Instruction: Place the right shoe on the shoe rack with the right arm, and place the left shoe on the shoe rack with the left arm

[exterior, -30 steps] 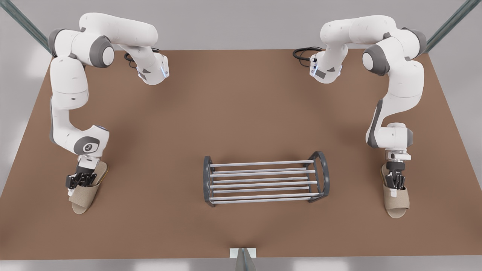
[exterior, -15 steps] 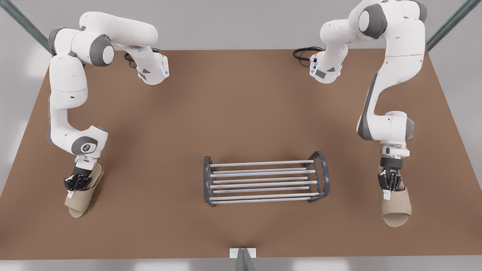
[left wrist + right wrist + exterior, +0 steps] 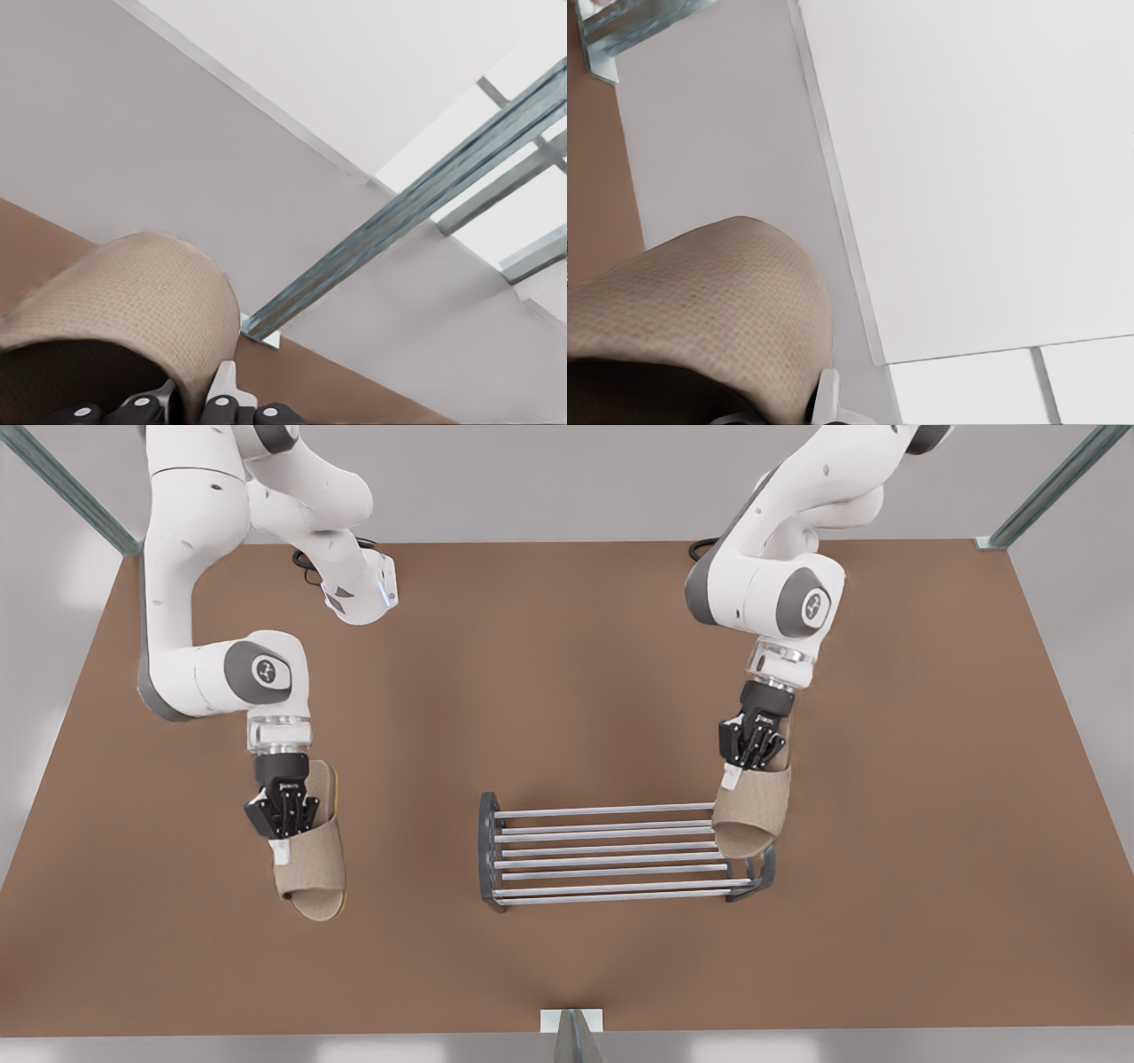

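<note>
Left hand (image 3: 751, 757) is clamped on the left shoe (image 3: 749, 815), toe hanging over one end of the rack (image 3: 611, 850); can't tell if they touch. Right hand (image 3: 283, 822) is clamped on the right shoe (image 3: 312, 868), well off the rack's other end, above the surface (image 3: 567, 673).

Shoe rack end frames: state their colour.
Dark grey, with silver rods between them; the shoe rack shows best in the front view.

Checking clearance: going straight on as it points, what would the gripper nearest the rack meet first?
That gripper, holding a slipper, would likely meet the rack first, at its end; depth unclear.
</note>
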